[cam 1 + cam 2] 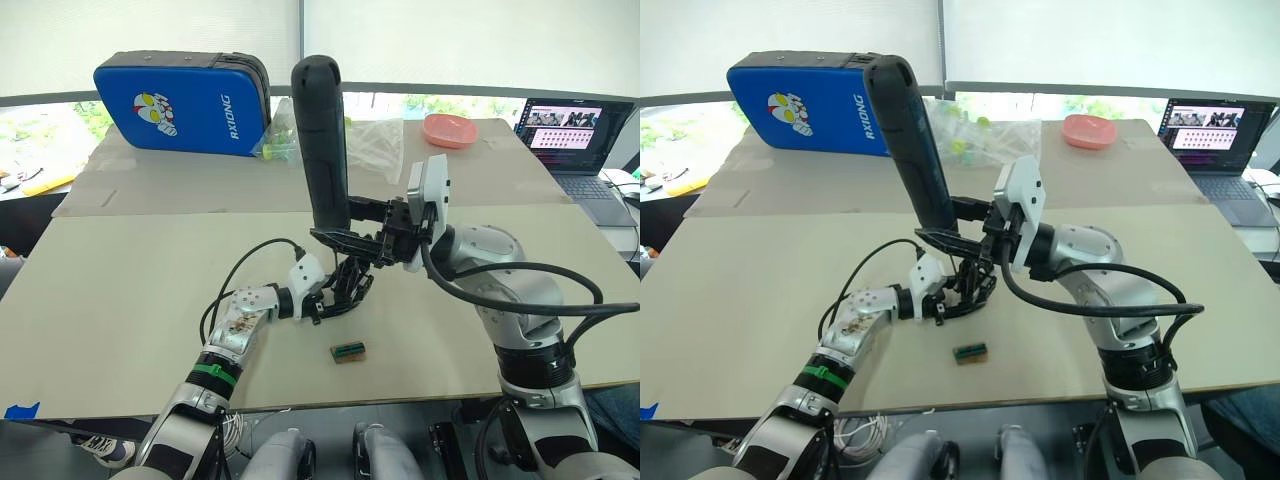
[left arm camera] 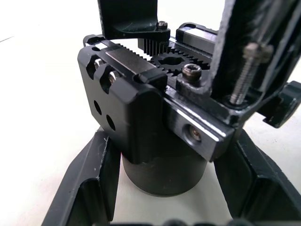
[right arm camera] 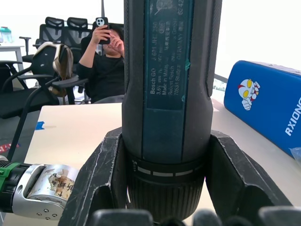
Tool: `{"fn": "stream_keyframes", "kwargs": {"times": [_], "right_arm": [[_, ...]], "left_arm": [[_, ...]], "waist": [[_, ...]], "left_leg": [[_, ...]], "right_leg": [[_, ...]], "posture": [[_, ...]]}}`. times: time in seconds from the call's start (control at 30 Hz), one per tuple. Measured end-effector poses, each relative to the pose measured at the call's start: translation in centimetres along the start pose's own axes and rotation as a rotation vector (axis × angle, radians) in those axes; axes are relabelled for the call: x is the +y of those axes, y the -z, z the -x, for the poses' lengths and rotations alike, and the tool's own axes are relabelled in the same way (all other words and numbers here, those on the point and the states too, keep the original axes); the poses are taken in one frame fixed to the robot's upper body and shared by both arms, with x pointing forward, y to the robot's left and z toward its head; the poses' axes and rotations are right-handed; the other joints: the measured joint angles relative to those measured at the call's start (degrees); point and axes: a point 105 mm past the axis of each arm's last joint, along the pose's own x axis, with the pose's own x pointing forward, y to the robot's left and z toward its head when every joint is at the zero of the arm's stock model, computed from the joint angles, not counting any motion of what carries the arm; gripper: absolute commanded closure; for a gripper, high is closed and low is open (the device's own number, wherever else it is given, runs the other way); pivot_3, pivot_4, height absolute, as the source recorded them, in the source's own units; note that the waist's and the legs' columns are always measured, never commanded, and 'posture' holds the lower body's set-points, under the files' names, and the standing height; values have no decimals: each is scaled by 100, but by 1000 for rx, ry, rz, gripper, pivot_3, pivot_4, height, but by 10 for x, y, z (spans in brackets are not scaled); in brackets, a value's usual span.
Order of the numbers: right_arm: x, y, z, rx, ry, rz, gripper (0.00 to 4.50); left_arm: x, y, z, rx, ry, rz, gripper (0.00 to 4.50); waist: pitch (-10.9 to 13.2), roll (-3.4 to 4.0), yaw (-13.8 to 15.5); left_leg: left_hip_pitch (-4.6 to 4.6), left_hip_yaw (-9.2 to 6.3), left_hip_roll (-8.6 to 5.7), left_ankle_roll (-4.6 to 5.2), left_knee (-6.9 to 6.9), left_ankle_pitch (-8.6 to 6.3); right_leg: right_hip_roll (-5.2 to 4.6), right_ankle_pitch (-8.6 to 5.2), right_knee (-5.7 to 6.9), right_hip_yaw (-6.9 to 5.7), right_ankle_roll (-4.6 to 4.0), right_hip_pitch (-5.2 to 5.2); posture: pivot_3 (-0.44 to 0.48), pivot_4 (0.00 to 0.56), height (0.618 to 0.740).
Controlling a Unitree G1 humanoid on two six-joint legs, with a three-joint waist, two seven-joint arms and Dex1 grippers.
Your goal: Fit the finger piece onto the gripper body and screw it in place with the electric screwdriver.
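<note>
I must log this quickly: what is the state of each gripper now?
Left gripper: shut on the gripper body, held on the table.
Right gripper: shut on the screwdriver, held upright over the body.

1. A blue zipped case printed with a cartoon figure lies at the counter's far left.
2. A pink bowl sits far right, near an open laptop.
3. Crumpled clear plastic bags lie mid-back.
4. A small green-and-black block rests near the front edge.
5. A seated person holds up a phone.
</note>
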Motion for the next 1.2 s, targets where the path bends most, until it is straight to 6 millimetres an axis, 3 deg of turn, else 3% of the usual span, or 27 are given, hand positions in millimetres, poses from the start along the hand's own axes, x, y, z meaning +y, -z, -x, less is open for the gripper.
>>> {"fn": "stream_keyframes", "kwargs": {"times": [1.2], "right_arm": [[-6,-1,-1,17,62,-117,2603]], "left_arm": [[0,0,0,1,1,-1,2211]], "waist": [[0,0,-7]], "left_leg": [[0,0,0,0,-1,0]], "right_leg": [[0,0,0,1,-1,-1]], "posture": [[0,150,740]]}}
